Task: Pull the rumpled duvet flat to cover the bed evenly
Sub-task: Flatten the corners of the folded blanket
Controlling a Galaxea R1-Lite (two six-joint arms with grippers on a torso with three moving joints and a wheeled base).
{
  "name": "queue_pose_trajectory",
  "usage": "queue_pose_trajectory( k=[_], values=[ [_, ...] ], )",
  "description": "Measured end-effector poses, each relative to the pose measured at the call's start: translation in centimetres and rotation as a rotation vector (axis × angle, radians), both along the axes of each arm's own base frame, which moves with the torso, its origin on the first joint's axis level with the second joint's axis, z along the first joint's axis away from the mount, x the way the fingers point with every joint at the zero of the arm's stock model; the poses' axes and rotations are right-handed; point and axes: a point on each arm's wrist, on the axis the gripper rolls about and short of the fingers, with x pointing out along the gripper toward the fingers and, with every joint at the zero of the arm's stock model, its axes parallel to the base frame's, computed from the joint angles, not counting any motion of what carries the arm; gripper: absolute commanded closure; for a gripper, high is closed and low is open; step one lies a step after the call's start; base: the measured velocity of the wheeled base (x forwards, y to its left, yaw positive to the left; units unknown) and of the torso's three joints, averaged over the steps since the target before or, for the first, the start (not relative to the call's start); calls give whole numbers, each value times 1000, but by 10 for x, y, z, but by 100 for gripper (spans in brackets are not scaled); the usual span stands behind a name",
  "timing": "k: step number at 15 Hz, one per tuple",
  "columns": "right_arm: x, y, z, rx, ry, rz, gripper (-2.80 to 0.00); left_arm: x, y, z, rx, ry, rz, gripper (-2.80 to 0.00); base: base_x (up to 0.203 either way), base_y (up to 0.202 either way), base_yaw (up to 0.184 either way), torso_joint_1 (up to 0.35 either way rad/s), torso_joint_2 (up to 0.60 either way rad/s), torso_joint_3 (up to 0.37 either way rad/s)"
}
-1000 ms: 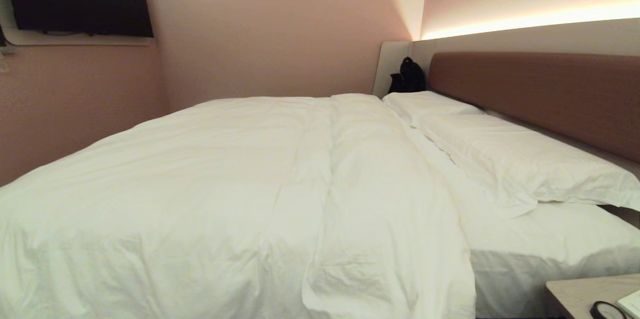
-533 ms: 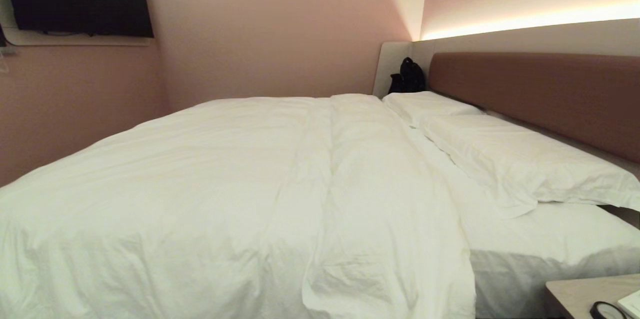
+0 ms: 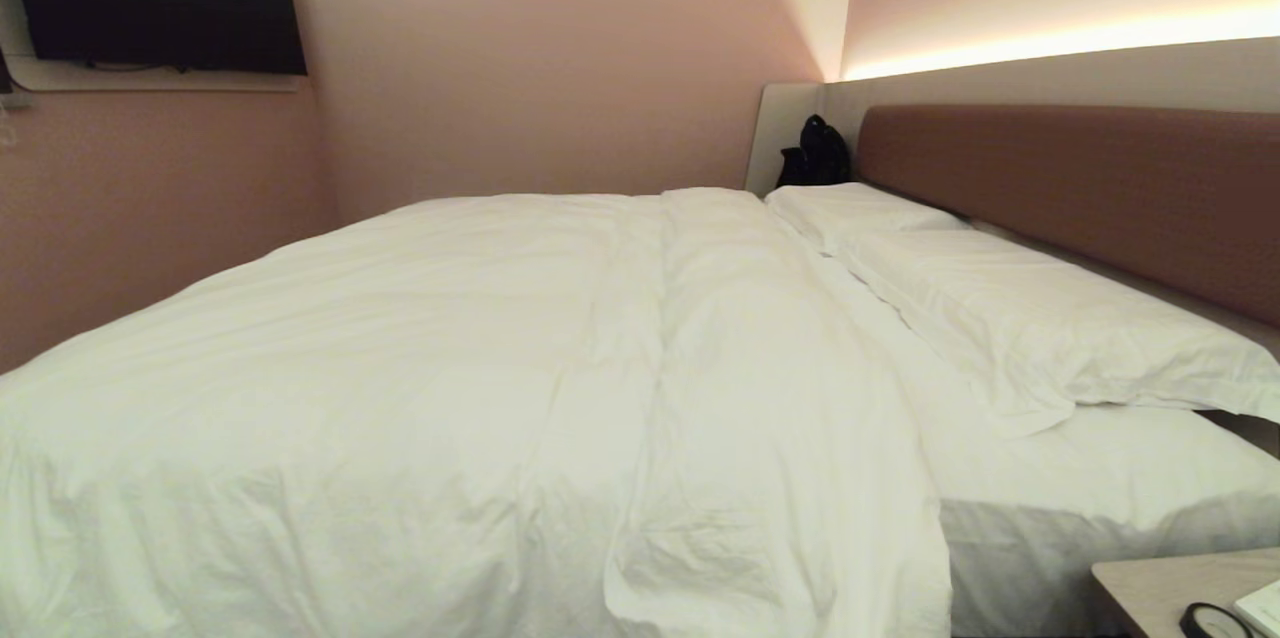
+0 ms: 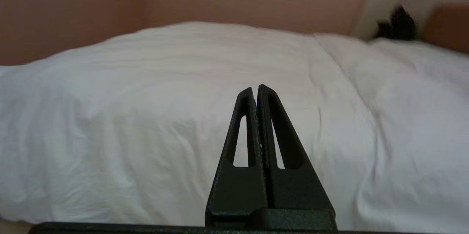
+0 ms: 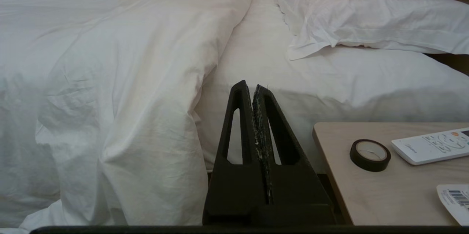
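The duvet (image 3: 450,398) lies spread over the bed (image 3: 1100,488), stopping short of the pillows (image 3: 1020,318). Left gripper (image 4: 255,89) and right gripper (image 5: 249,86) hang before its near side, fingers closed on nothing. The spreading looks almost done; any further tug needs fingers opened first.

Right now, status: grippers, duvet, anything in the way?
Left gripper shut, empty, short of the duvet. Right gripper shut, empty, beside the nightstand. Duvet spread flat, stops short of the pillows. Nothing in the way.
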Motion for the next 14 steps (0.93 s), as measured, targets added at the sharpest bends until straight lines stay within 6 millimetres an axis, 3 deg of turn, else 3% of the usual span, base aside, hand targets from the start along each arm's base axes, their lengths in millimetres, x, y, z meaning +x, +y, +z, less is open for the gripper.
queue_pose_trajectory(
  k=[3,6,12,14],
  values=[
    [0,0,0,6,-1,0,0,7,-3,-47,137,83,-130,0,0,0,0,0,0,0],
    [0,0,0,3,-2,-1,0,15,-4,-77,196,145,-152,0,0,0,0,0,0,0],
    [-1,0,2,-20,4,-9,0,23,-4,-104,182,206,-155,0,0,0,0,0,0,0],
    [-5,0,13,-38,-14,-3,0,24,-4,-106,163,211,-154,0,0,0,0,0,0,0]
  ],
)
